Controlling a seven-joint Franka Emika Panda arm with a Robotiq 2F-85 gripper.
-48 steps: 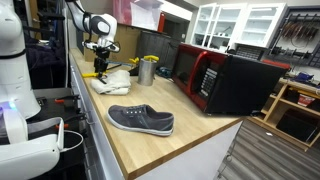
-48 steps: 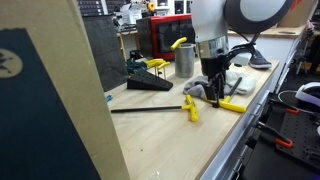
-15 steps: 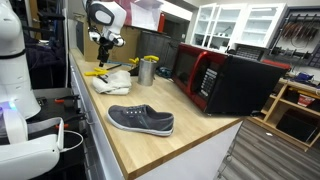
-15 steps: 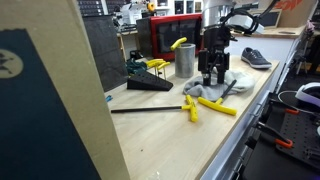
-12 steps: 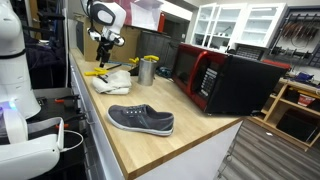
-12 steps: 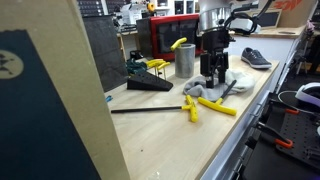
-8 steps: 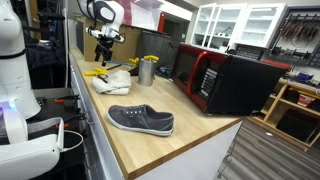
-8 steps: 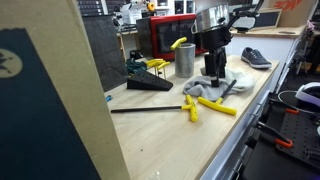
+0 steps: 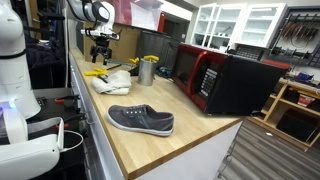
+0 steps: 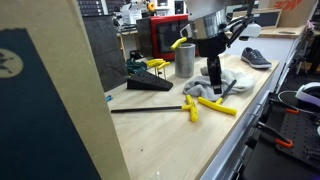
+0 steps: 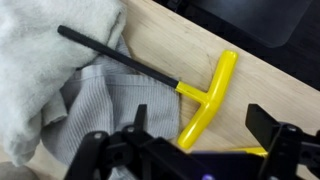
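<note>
Wooden workshop counter (image 9: 160, 90) bears a shoe (image 9: 141, 120); hand (image 10: 214, 74) hovers spread above grey cloth (image 11: 95, 100)

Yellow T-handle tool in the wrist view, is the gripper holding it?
No, the tool lies on the counter, its shaft resting on the cloth.

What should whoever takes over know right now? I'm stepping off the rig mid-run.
End effector: open, empty, hovering above the cloths, touching nothing.
Yellow T-handle key: flat on the counter, black shaft lying across the grey cloth towards the white towel.
Done: nothing gripped or lifted.
Left: the key and both cloths lie free; any grasp starts from scratch.
</note>
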